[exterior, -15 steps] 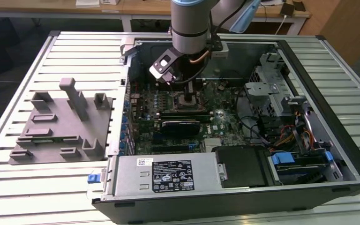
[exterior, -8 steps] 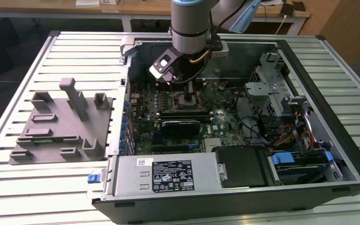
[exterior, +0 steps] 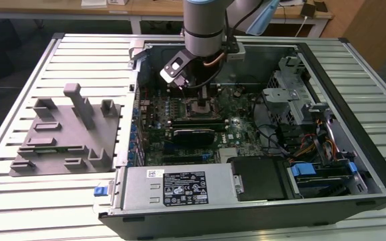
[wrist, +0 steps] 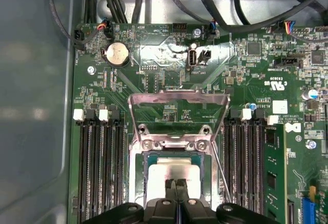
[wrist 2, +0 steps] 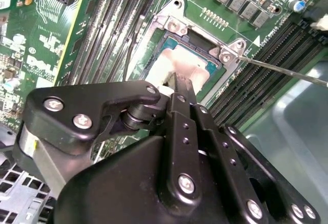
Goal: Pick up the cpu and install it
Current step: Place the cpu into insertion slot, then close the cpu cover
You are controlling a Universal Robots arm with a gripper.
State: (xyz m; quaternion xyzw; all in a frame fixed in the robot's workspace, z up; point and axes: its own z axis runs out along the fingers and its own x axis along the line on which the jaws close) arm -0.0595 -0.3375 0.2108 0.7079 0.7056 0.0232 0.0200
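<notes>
Claw point(wrist: 177, 184) pressed together, holding nothing, tip down on the chip point(wrist: 160, 175) in its socket point(wrist: 154, 144). We'd press lightly and squarely, corners flush.

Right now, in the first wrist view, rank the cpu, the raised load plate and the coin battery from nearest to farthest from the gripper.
1. The cpu, lying in the socket right under the tips of the gripper.
2. The load plate, standing raised just beyond the socket.
3. The coin battery, farthest, across the motherboard near its cabled edge.
</notes>
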